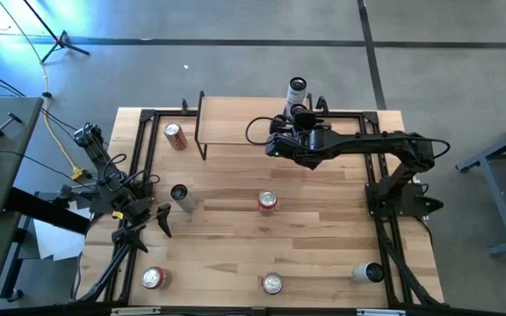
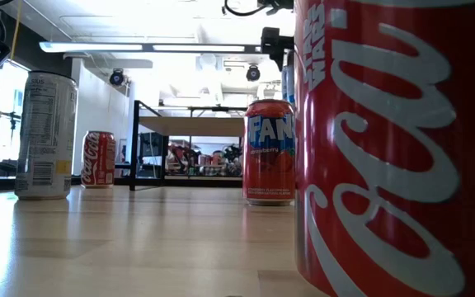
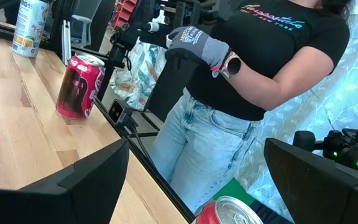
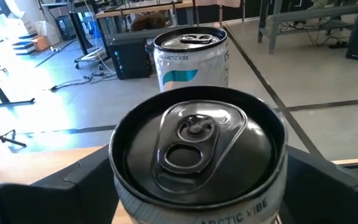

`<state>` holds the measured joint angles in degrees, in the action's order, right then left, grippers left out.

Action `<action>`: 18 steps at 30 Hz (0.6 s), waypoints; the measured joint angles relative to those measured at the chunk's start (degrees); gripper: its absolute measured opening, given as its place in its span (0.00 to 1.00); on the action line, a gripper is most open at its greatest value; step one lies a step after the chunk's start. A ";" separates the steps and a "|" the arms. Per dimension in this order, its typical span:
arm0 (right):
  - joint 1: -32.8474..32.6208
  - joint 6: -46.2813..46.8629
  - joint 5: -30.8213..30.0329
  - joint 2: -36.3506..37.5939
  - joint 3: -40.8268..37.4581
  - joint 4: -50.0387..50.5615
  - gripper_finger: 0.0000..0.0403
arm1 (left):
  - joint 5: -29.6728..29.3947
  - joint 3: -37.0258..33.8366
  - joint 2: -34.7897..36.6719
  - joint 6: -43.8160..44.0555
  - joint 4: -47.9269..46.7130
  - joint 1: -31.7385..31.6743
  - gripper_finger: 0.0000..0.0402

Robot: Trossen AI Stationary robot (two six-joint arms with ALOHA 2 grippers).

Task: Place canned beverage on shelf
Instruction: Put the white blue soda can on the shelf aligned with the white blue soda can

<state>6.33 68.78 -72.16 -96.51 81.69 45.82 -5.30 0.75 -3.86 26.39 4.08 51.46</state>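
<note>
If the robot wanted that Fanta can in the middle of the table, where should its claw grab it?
Its round wall, about mid-height. The Fanta can stands upright with bare table around it, so the open left claw could likely come in level from its own side, one finger on each side of the body.

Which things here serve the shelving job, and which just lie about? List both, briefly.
Job: light wood plank shelf on black metal legs; black-topped silver can, being released by the right end effector.
Lying about: red cola can; red Fanta can; white-and-teal can; left end effector, waiting open at the table's left side.
</note>
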 joint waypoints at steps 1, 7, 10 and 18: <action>-0.07 0.39 0.00 0.00 0.00 0.27 0.91 | 0.00 -0.02 0.00 0.00 0.00 -0.02 0.90; -0.28 0.82 0.23 0.00 0.00 1.21 0.99 | 0.01 -0.02 0.01 0.00 0.00 0.00 0.90; -0.61 0.82 0.44 0.00 0.00 1.35 0.99 | 0.02 0.00 0.02 0.00 0.00 -0.02 0.90; -2.98 9.58 0.69 0.17 0.00 9.99 0.99 | 0.00 -0.02 0.01 0.00 -0.01 -0.01 0.90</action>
<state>3.35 78.36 -71.46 -96.33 81.69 55.81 -5.30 0.73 -3.85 26.39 4.06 51.45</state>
